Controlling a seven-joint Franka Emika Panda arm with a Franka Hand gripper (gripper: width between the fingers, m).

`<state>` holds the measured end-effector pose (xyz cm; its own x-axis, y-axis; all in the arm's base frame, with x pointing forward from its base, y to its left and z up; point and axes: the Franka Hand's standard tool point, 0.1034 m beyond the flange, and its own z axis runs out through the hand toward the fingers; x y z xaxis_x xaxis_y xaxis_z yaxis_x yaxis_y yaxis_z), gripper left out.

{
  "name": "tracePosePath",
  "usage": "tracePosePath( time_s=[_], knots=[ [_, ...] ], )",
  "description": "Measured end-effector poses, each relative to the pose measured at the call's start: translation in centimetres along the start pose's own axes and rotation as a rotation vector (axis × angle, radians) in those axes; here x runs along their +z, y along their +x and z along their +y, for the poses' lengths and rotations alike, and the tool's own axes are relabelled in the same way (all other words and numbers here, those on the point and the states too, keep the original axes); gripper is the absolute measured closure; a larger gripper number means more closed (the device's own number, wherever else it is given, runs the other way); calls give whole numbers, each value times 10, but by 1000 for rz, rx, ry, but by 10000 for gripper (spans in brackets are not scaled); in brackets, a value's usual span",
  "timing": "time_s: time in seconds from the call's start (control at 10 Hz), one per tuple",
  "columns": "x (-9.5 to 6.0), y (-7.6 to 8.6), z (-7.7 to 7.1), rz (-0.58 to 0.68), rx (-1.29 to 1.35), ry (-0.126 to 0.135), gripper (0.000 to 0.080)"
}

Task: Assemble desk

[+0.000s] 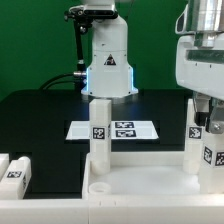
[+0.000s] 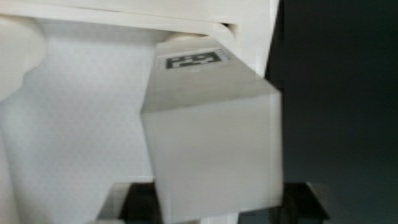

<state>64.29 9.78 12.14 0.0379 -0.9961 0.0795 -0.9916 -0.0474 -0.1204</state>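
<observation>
1. Where the gripper (image 2: 214,198) shows in the wrist view, its two dark fingers (image 2: 135,200) sit on both sides of a white block leg (image 2: 210,130), pinching it between them.
2. That leg has a small black-and-white tag (image 2: 194,61) on the face far from the fingers.
3. From the exterior view, the gripper (image 1: 202,125) comes down on the exterior view's right, right at the top of the same leg (image 1: 198,150). The fingers are hard to make out there.
4. This leg stands upright at a corner of the tabletop (image 1: 140,180), which lies at the front with its rim up.
5. A second leg (image 1: 99,132) stands upright at the tabletop's far corner, toward the exterior view's left.
6. Two more white blocks (image 1: 14,172) lie on the black table (image 1: 40,120), beside the tabletop on the exterior view's left.
7. Behind the tabletop, the marker board (image 1: 115,128) lies flat on the table.
8. Farther back stands the white robot base (image 1: 108,65), with a green wall (image 1: 35,40) behind it.
</observation>
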Motion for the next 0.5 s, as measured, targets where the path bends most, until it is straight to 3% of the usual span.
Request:
tracePosePath(
  time_s=[0.2,0.5],
  knots=[
    [0,1,1,1,84,-7,518],
    [1,2,7,-79,269,6,518]
  ],
)
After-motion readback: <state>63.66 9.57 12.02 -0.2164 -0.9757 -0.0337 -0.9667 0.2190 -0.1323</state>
